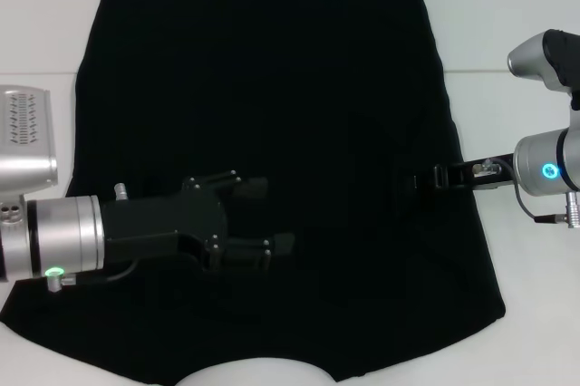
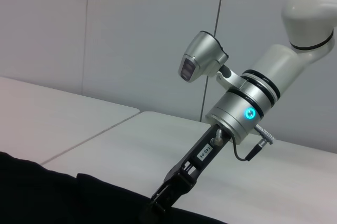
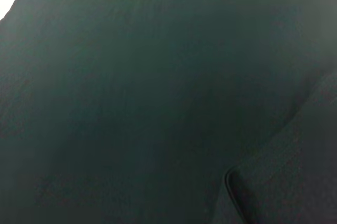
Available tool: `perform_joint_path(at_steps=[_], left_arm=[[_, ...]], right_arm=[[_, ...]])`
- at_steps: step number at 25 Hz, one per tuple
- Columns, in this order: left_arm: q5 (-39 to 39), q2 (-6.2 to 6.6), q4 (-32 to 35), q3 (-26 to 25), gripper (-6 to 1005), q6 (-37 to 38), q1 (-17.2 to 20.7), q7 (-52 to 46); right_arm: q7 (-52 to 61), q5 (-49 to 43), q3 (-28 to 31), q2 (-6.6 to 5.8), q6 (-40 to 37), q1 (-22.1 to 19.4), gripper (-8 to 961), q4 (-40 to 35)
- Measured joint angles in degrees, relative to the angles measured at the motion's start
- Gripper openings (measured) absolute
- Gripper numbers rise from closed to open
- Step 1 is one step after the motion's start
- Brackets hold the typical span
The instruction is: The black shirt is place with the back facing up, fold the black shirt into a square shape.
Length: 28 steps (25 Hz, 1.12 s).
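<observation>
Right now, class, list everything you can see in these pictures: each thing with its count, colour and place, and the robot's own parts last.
black shirt: one, black, spread flat across the middle of the table, sleeves already folded in.
table: one, white, under the shirt.
wall: one, pale grey panels, behind the table in the left wrist view.
left gripper: one, black on a silver arm, jaws open, over the shirt's left near part.
right gripper: one, black on a silver arm, at the shirt's right edge.

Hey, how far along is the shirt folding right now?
Early. The black shirt lies flat on the white table, sleeves apparently tucked in. The left gripper, open, hovers over its near half; the right gripper is at its right edge. Squaring it remains.
</observation>
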Motion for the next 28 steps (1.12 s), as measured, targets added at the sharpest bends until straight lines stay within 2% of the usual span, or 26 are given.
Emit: perform_joint_path(at_steps=[5,11,16,21,28], left_arm=[[0.2,0.05,0.0,0.0,900,-0.2,-0.1,0.0],[0.1,0.05,0.0,0.0,900,-0.3,-0.1,0.0],[0.0,0.05,0.0,0.0,900,-0.3,0.0,0.0],[0.0,0.05,0.0,0.0,900,-0.2,0.0,0.0],[0.0,0.05,0.0,0.0,901,0.0,0.0,0.0]], right_arm=[[-0.6,0.0,0.0,0.37,0.4,0.2,343,0.0],[-1.6,-0.1,-0.1,0.71,0.5,0.5,227,0.0],[-1.7,0.0,-0.1,0.74,0.6,0.5,41,0.0],[-1.8,0.1,-0.1,0.74,0.6,0.5,-1,0.0],[-1.8,0.3,-0.1,0.82,0.3,0.4,5,-0.4]])
